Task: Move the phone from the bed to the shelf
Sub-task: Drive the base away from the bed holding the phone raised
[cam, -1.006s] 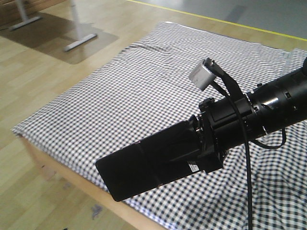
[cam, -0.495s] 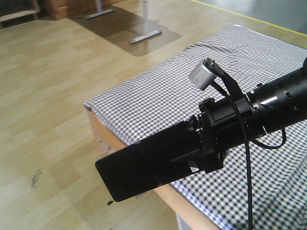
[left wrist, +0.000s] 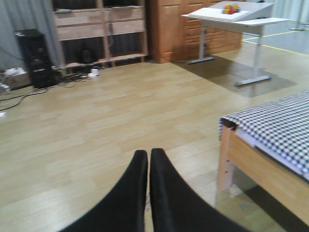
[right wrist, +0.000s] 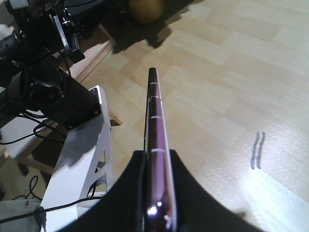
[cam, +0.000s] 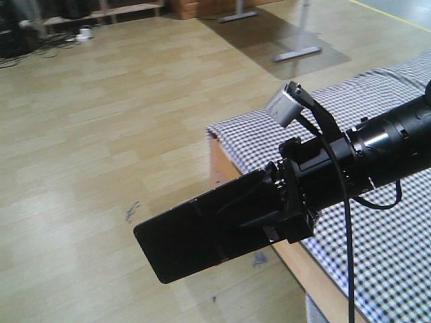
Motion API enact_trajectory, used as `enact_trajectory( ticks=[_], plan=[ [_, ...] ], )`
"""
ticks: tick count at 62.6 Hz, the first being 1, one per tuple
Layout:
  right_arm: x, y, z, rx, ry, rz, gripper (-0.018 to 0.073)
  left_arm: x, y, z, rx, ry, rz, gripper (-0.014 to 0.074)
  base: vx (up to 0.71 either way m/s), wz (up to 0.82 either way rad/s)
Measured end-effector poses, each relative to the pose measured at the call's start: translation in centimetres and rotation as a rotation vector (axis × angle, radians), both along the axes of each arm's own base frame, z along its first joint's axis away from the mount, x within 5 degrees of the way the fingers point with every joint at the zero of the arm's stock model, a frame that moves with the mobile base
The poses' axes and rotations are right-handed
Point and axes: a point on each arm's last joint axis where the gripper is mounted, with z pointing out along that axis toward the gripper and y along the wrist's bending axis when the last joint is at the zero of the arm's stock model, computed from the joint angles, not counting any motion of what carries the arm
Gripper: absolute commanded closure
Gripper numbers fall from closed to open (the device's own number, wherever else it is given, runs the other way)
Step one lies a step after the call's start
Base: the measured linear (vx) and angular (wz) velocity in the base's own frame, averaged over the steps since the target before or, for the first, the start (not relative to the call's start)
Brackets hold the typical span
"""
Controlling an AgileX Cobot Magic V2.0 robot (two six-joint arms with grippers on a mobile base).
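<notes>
The phone (cam: 202, 232) is off the bed and in the air, clamped at one end in the right claw (right wrist: 158, 157). Its long axis runs out from the claw, down and to the left in the front view, and the free end hangs over the floor (cam: 101, 134) past the bed's corner. Its broad glossy black face is turned to the front camera, with a crease across the middle and a small white sticker near the gripped end; the print on it is too small to read. From the right wrist the phone shows edge-on, a thin pinkish metal rim with the black fingers pressed against both flat sides. The bed (cam: 384, 222) has a black-and-white check sheet over a pale wooden frame. The left claw (left wrist: 148, 153) has its two black fingers together, with nothing between them. Beyond it, across light wood-plank floor, stand a wooden shelf (left wrist: 99, 29) with open compartments and a white tabletop (left wrist: 231, 14) on grey legs.
</notes>
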Motion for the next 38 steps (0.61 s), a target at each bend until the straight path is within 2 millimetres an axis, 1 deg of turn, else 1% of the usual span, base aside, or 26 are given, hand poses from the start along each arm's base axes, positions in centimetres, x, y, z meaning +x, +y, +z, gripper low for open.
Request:
enact_trajectory(
  ticks=[21, 38],
  plan=[
    [0.00, 0.00, 0.00, 0.000, 0.000, 0.000, 0.0561, 0.00, 0.00, 0.00, 0.000, 0.000, 0.000, 0.0595, -0.14, 0.53],
    [0.00, 0.00, 0.00, 0.000, 0.000, 0.000, 0.0561, 0.00, 0.00, 0.00, 0.000, 0.000, 0.000, 0.0595, -0.11, 0.41]
  ],
)
